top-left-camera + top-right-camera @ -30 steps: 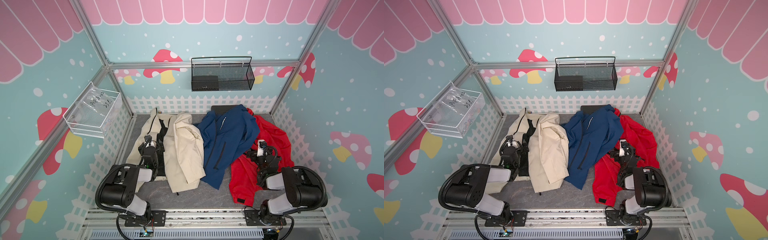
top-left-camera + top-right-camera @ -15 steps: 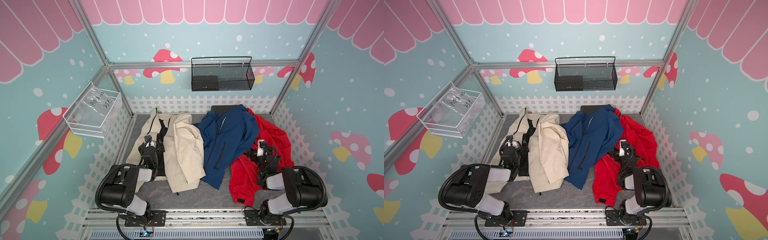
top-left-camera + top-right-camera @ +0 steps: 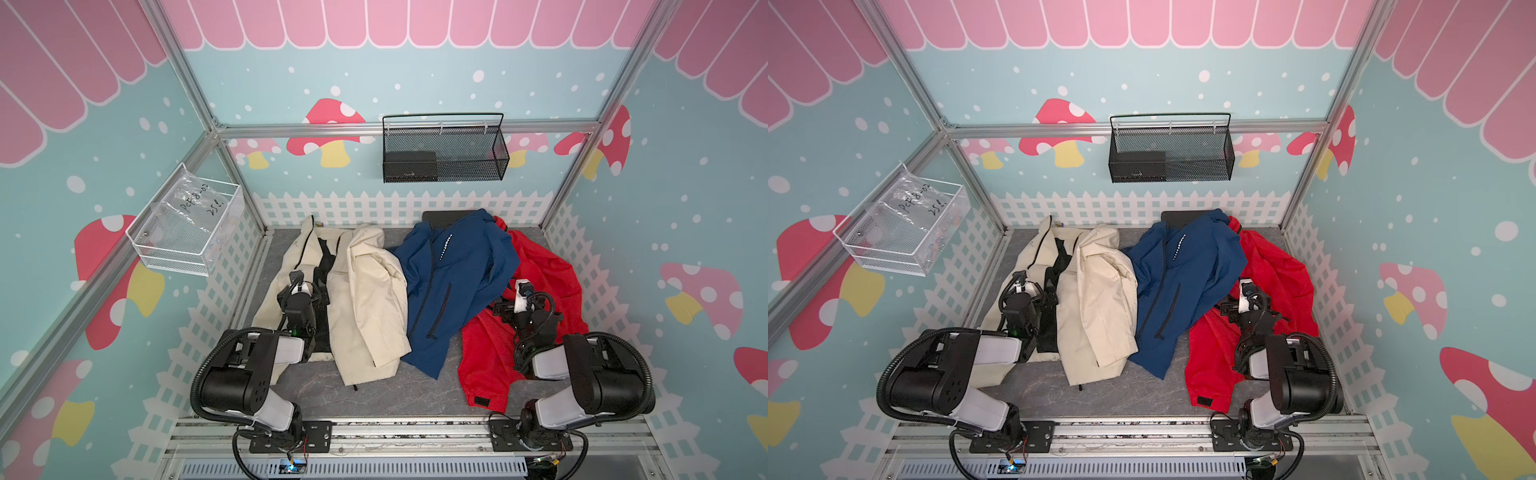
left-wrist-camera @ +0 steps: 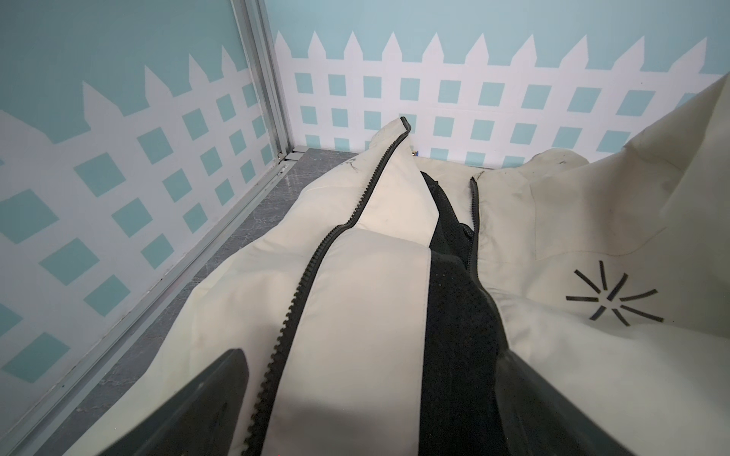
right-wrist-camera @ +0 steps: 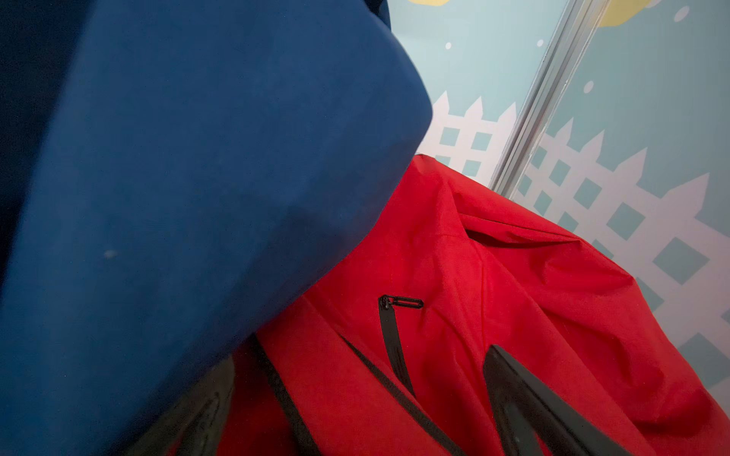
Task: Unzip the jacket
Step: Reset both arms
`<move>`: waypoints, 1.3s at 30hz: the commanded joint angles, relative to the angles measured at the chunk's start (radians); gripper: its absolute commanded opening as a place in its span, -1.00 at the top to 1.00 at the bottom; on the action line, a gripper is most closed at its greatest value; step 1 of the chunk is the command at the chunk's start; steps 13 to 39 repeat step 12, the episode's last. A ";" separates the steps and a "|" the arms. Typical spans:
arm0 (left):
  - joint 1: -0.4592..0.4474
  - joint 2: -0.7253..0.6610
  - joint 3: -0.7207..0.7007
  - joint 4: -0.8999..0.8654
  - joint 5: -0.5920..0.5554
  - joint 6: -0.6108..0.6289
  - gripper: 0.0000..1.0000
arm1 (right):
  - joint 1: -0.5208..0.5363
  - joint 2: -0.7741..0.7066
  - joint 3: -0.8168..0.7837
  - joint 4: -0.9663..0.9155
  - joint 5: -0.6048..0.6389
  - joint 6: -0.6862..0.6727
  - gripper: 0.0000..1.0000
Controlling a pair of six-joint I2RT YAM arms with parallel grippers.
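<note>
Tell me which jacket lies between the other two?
The blue jacket, with the cream jacket on one side and the red jacket on the other.

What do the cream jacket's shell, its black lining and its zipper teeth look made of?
Cream jacket shell: smooth matte woven synthetic, probably nylon or polyester; it folds in soft creases without shine. Black lining: perforated mesh; tiny holes show. Zipper teeth: chunky black moulded teeth, likely plastic, dull rather than metallic.
</note>
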 commanded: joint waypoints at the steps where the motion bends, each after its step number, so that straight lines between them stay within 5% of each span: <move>1: 0.004 -0.004 0.006 0.000 0.011 0.007 -0.99 | 0.007 0.009 0.013 0.018 0.005 -0.017 -0.99; 39: 0.013 -0.006 0.009 -0.010 0.044 0.004 -0.99 | 0.007 0.008 0.013 0.018 0.005 -0.016 -0.99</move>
